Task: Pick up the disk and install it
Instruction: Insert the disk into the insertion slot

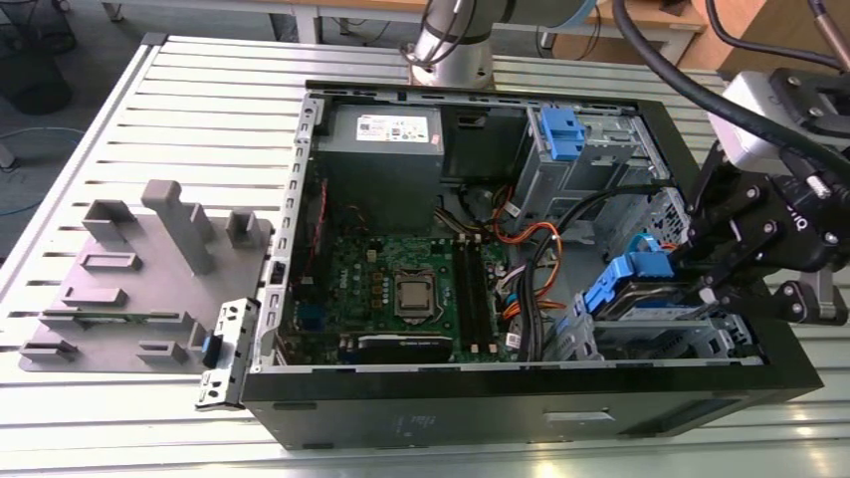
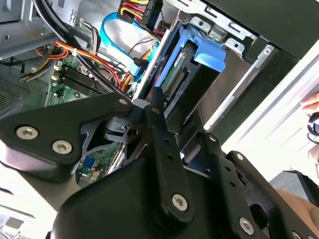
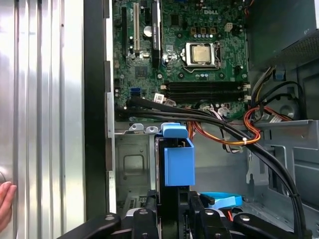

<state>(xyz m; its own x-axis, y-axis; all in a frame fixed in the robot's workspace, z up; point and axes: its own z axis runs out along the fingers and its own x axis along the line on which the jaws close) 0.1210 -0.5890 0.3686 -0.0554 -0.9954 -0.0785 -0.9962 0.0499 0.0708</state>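
One gripper (image 3: 172, 211) is closed on one disk (image 3: 178, 164), its black fingers (image 3: 148, 201) pressed to the disk's two flat sides. The disk stands on edge in the metal cage (image 1: 664, 339) at the near corner of the case (image 1: 505, 383), on the exterior view's right. I cannot tell how deep it sits.

In the first wrist view the disk shows a dark narrow edge capped by a blue plastic rail with a square blue tab. In the second wrist view it shows a green circuit face, a connector strip and the same blue tab. In the exterior view its silver body shows under the blue.

Beside the cage run black and orange cables (image 3: 234, 134). Past them lies one green board (image 1: 398, 289) with one bare processor (image 3: 201, 53). Further back are one grey power box (image 1: 385, 134) and a second blue bracket (image 1: 560, 132) in the upper bay.

One grey holder (image 1: 146, 259) stands on the slatted table (image 1: 199, 110), on the exterior view's left of the case. One hand (image 3: 5, 201) rests at the table's edge. The arm (image 1: 459, 40) rises behind the case.
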